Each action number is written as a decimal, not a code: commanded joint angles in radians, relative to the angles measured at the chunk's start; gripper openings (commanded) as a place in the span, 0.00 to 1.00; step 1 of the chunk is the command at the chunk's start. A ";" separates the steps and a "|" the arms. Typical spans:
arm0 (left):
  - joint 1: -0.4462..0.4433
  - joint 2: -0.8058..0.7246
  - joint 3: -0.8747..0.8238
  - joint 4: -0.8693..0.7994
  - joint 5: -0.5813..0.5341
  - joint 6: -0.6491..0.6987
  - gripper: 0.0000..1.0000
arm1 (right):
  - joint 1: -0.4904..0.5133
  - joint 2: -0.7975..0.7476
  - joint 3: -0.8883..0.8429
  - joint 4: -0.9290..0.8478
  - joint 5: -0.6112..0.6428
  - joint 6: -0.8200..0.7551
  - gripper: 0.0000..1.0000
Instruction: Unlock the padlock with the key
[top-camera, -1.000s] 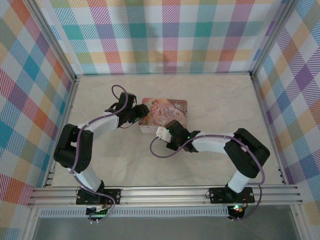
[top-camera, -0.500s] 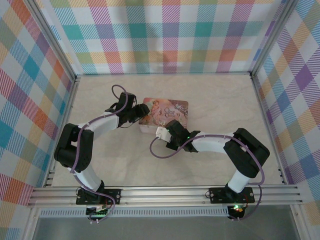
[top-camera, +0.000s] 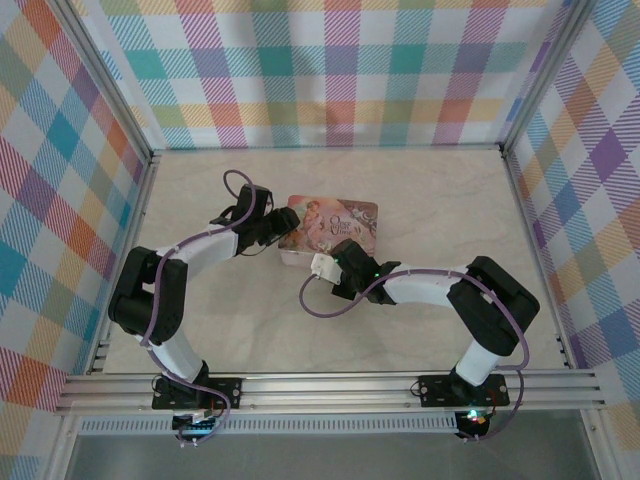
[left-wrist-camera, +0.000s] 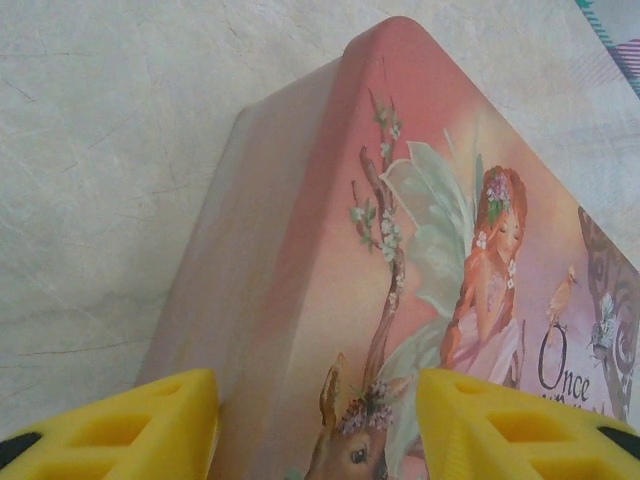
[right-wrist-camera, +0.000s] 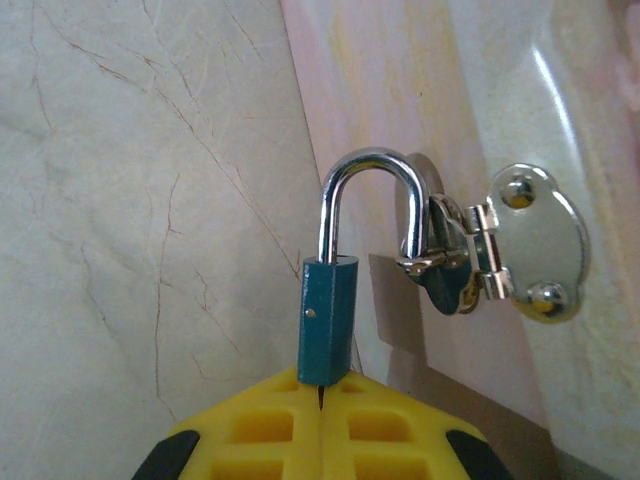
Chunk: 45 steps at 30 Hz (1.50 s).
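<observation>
The right gripper (right-wrist-camera: 322, 388) has its yellow fingers (right-wrist-camera: 270, 415) clenched on the bottom of the padlock (right-wrist-camera: 328, 318). The padlock has a teal body, and its silver shackle (right-wrist-camera: 365, 165) is hooked through the hasp (right-wrist-camera: 450, 268) on the tin (left-wrist-camera: 430, 200). The left gripper (left-wrist-camera: 318, 420) is spread wide, straddling the tin's corner on the marbled table (left-wrist-camera: 110, 130).

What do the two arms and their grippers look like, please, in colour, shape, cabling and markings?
Both the left arm and right arm have white links, bulky black joints and a purple cable looping alongside. The left gripper and right gripper have bright yellow moulded fingers with recessed pockets and black at the outer edges. No markings are legible.
</observation>
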 joint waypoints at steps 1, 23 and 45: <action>-0.003 -0.004 -0.014 0.011 0.062 -0.018 0.54 | 0.009 -0.021 0.033 0.093 -0.009 -0.005 0.00; -0.002 -0.036 -0.018 -0.009 0.029 -0.013 0.55 | 0.018 -0.047 0.070 0.137 -0.051 -0.068 0.00; 0.069 -0.284 -0.176 -0.040 -0.036 -0.012 0.58 | 0.044 -0.264 -0.043 0.083 -0.022 0.108 0.00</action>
